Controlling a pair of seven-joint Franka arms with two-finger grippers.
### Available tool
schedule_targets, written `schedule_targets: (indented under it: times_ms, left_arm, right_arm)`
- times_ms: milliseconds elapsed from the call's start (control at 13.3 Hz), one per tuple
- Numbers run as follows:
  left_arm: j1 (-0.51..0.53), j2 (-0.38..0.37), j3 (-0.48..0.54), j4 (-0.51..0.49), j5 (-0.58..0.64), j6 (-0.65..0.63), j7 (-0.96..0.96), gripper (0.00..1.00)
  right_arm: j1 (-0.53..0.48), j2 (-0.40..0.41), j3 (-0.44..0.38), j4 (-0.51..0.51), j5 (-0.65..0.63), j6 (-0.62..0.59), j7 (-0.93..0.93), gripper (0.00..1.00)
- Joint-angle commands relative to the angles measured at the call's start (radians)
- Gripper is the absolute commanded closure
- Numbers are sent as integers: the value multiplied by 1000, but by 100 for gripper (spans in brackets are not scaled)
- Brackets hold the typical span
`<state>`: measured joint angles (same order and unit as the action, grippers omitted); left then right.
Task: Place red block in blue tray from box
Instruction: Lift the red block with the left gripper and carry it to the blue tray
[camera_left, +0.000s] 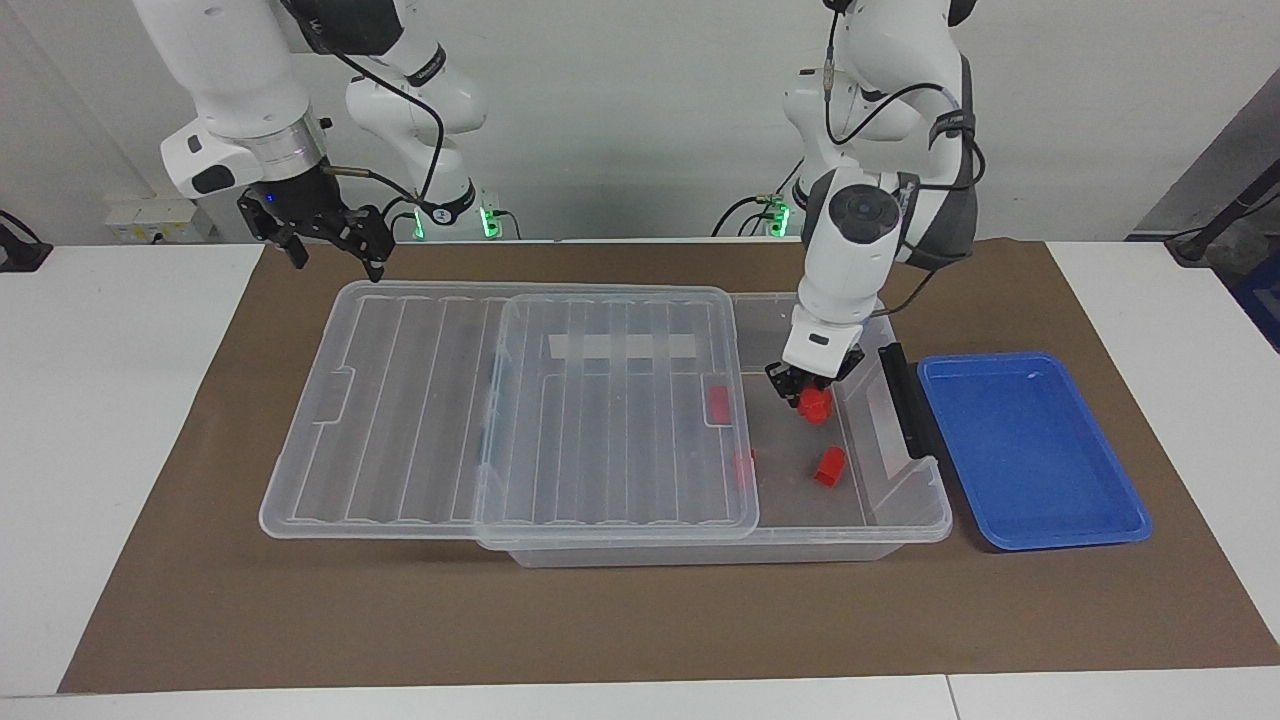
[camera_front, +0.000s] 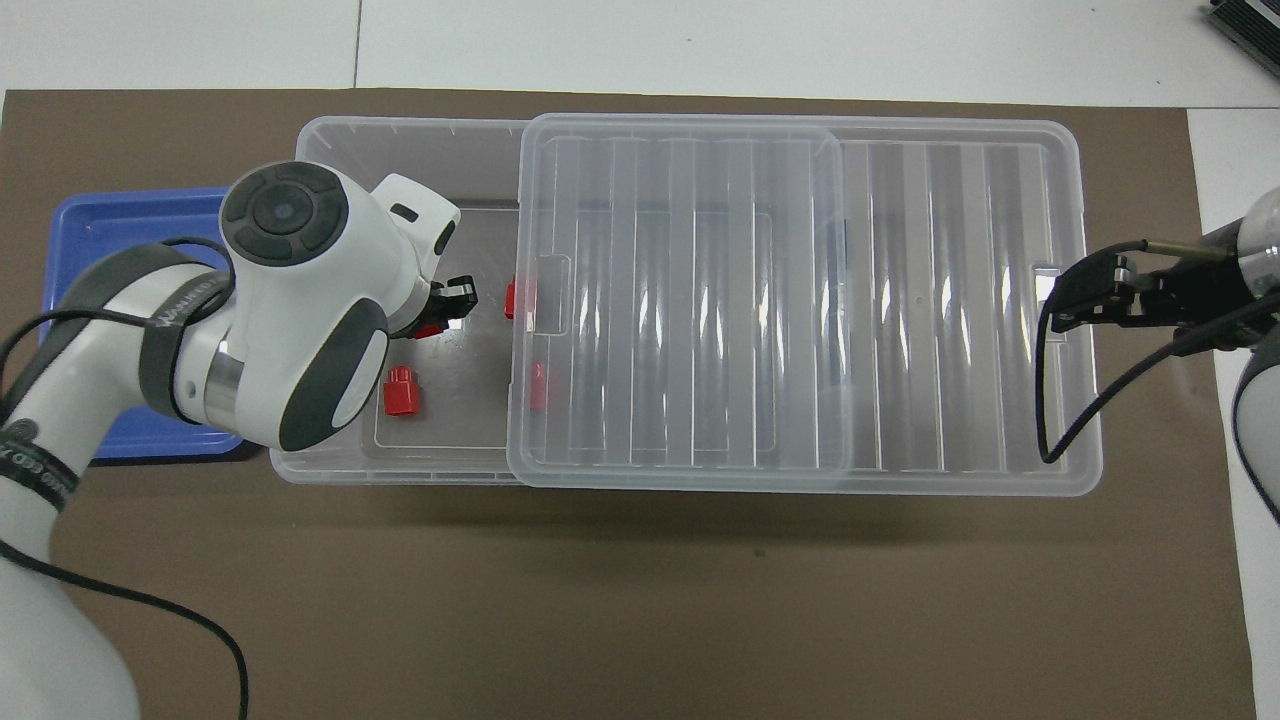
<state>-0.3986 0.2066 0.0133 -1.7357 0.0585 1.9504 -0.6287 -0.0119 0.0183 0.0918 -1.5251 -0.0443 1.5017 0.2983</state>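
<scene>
Your counter (camera_left: 120, 420) carries a brown mat (camera_left: 640, 620), and on it sits the box (camera_left: 700, 545), a clear bin whose ribbed lid (camera_left: 500, 410) has been slid toward the right arm's end, so only the part of the box toward the left arm's end is uncovered. Just beside that open end, on the mat, lies the blue tray (camera_left: 1030, 450), with nothing in it.

Your left end effector (camera_left: 812, 390) is down inside the open part of the box, clenched on a red block (camera_left: 815, 403); whether the block has left the box floor you cannot tell from here. The tray lies straight out from the left end effector toward the left arm's end of the counter, its long axis running nearer-to-farther from the robots. The left arm is plainly the closer one.

Between block and tray stand the box's end wall and its black clip handle (camera_left: 905, 400), so judge on lifting above that rim before you travel sideways. Another red block (camera_left: 829, 466) sits farther from the robots on the box floor, and two more (camera_left: 718, 404) show under the lid's edge.

Your right end effector (camera_left: 330, 235) waits above the lid's end, released.
</scene>
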Motion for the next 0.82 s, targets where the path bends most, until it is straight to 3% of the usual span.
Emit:
schedule_targets:
  times_ms: [0,225,450,750]
  left_arm:
    - [39,-10,1,100,0,-138,33,100]
    - [136,-50,-1,166,-20,-267,206,100]
    - [272,-124,5,170,-49,-332,444,100]
    - [389,-148,20,166,-37,-326,642,100]
  right_arm:
    - [-14,-40,3,-49,0,3,-36,0]
    - [-14,-46,3,-55,-2,6,-31,0]
    - [-16,-46,3,-58,-3,15,-39,0]
    - [-33,-44,3,-55,-5,20,-47,0]
